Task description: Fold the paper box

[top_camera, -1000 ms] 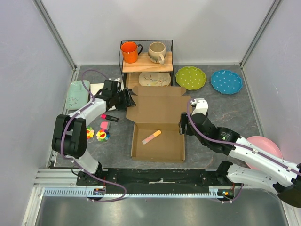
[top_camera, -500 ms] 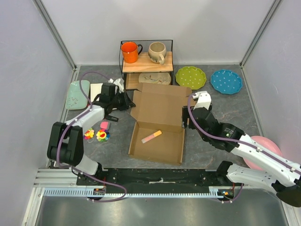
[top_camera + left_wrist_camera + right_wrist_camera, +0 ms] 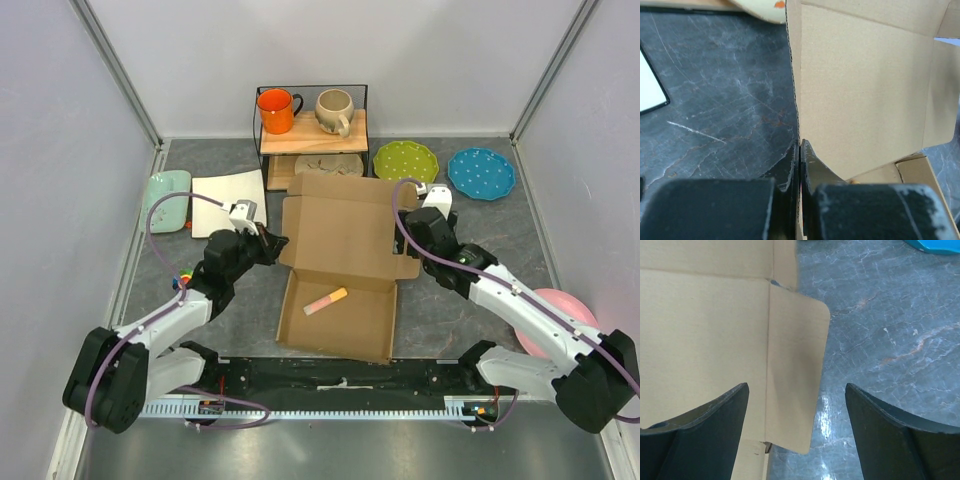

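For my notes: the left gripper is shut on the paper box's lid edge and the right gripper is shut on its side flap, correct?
No: the left gripper is shut on the lid edge of the paper box, but the right gripper is open, fingers apart around the side flap, as the right wrist view shows.

Grey marbled table (image 3: 500, 215): paper box (image 3: 345, 235), wire rack (image 3: 305, 140), green plate (image 3: 405, 165), blue plate (image 3: 481, 173).

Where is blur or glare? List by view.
Top external: evenly lit, the brown corrugated cardboard box sharp. Left wrist: the black left gripper near the lens is blurred, the cardboard edge crisp. Right wrist: a glare patch on the grey marbled tabletop beside the box's flap.
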Robot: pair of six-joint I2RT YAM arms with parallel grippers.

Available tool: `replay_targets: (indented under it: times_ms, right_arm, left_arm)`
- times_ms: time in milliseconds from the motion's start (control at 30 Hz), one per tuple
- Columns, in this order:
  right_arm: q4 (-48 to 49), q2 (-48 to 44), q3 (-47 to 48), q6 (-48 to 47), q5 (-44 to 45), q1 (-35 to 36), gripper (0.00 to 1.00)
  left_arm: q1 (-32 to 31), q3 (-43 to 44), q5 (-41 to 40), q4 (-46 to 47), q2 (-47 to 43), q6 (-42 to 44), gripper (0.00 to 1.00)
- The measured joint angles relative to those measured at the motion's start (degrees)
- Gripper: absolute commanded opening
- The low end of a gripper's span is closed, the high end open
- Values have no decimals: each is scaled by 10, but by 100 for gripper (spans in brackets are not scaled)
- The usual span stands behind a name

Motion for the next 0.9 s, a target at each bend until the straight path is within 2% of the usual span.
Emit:
replay_targets:
  times_ms: [300, 600, 900]
  right_arm:
    - [91, -2, -71, -16, -8, -6, 83]
    - [168, 15, -92, -22, -31, -17, 87]
    - [247, 40, -105, -15, -132, -109, 89]
  left_arm:
    - [-20, -53, -82, 82, -73, 24, 2]
    - [-53, -82, -139, 133, -67, 25, 2]
    - [-56, -90, -159, 141, -67, 30, 2]
